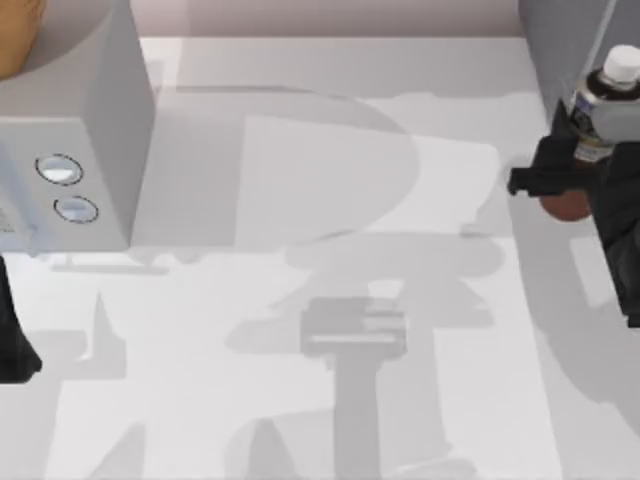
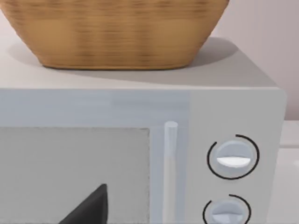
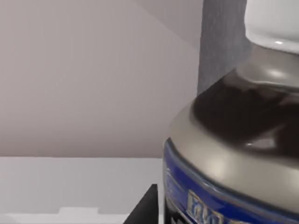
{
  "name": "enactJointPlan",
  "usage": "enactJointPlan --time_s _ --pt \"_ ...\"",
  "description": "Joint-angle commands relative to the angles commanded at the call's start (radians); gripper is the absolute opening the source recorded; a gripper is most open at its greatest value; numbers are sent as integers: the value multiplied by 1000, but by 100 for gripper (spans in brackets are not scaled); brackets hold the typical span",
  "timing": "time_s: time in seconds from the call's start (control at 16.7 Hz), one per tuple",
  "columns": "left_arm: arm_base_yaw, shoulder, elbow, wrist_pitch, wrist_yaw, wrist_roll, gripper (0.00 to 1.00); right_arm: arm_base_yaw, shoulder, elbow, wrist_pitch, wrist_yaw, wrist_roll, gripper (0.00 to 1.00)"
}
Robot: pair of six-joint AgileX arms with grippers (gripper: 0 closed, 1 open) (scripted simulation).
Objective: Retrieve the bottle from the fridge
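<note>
At the counter's (image 1: 330,200) right edge, the right black pincer (image 1: 560,175) grips the white-capped, blue-labelled, reddish-bottomed bottle (image 1: 600,100), apparently carrying it clear of the dark grey fridge (image 1: 560,40).

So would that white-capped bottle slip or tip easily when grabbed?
The bottle looks glossy, so it is probably hard and rather slippery. Its round body would likely roll if laid down; tall and narrow-necked, it may tip if nudged.
</note>
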Motion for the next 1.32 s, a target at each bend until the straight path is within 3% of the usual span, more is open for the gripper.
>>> enactJointPlan --time_s 0.36,0.9,1.2,1.32 --pt "0 0 0 0 0 0 100 -8 14 7 8 -6 2 0" --pt "0 0 0 0 0 0 100 -55 293 155 129 -50 -2 0" --pt "0 0 0 0 0 0 100 -61 312 171 143 -56 -2 0" --pt "0 0 0 0 0 0 100 -61 312 171 143 -56 -2 15"
